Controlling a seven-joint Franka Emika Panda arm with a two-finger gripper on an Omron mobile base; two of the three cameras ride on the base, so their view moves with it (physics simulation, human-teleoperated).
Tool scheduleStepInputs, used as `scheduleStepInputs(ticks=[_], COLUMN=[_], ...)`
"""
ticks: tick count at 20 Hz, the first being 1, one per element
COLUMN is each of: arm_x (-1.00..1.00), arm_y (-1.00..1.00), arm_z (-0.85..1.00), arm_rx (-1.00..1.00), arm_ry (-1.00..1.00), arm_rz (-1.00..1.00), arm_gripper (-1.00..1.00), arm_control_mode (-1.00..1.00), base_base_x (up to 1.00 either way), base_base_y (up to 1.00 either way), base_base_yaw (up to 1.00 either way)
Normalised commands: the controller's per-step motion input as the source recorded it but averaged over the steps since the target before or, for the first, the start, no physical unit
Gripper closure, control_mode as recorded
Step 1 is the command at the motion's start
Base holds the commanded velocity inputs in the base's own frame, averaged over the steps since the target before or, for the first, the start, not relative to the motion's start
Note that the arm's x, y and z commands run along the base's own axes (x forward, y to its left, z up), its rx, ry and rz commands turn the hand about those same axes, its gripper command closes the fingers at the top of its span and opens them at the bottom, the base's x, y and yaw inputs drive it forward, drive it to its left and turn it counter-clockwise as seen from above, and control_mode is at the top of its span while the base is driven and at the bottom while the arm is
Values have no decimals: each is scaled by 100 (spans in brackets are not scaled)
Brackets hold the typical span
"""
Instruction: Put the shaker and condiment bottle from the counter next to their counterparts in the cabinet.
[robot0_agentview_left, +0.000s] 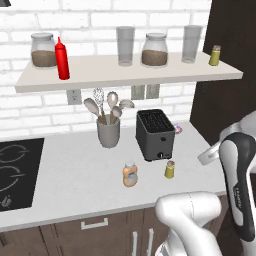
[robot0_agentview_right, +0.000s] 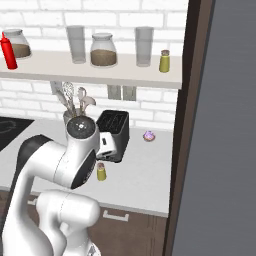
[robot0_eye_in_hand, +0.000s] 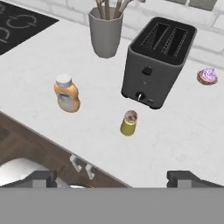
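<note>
From behind my left side, I am looking over the bench (robot0_agentview_left: 75, 172), where the shaker (robot0_agentview_left: 170, 169) is standing upright just in front of the black toaster (robot0_agentview_left: 155, 134). The condiment bottle (robot0_agentview_left: 130, 174) is standing to its left, near but apart from it. A grey utensil holder (robot0_agentview_left: 108, 131) full of spoons is sitting left of the toaster, and the black hob (robot0_agentview_left: 15, 172) is lying at the bench's left end. Above, on the open cabinet shelf (robot0_agentview_left: 125, 75), the red squeeze bottle (robot0_agentview_left: 62, 59) is standing near the left end beside a jar (robot0_agentview_left: 43, 50), and the second shaker (robot0_agentview_left: 215, 55) is standing at the far right end. Two glasses (robot0_agentview_left: 125, 46) and another jar (robot0_agentview_left: 154, 50) are standing between them.

From behind my right side, my arm is covering much of the bench (robot0_agentview_right: 145, 170); the shaker (robot0_agentview_right: 101, 172) is showing just in front of the toaster (robot0_agentview_right: 114, 134), and a small purple-topped cupcake (robot0_agentview_right: 149, 135) is lying to the right. The second shaker (robot0_agentview_right: 164, 61) is standing at the cabinet shelf's (robot0_agentview_right: 100, 72) right end, the red squeeze bottle (robot0_agentview_right: 8, 51) at its left.

Along my hand, the gripper (robot0_eye_in_hand: 116, 178) is hanging above the bench edge with its fingertips (robot0_eye_in_hand: 43, 177) spread wide apart, holding nothing. The shaker (robot0_eye_in_hand: 129, 123) is standing ahead between them, the condiment bottle (robot0_eye_in_hand: 67, 93) to its left, both untouched.
</note>
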Motion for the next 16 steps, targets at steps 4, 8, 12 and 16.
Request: scheduleStepInputs(ticks=[4, 8, 12, 16], arm_x=[-11, 0, 1, 0], arm_y=[-13, 0, 0, 0], arm_z=[-47, -51, -55, -53], arm_rx=[0, -1, -6, -5], arm_ry=[-18, -29, -42, -39], arm_rz=[0, 0, 1, 1], arm_gripper=[-100, -100, -100, -100], arm_control_mode=[-100, -100, -100, -100], base_base_x=[0, 0, 0, 0], base_base_y=[0, 0, 0, 0], base_base_yaw=[0, 0, 0, 0])
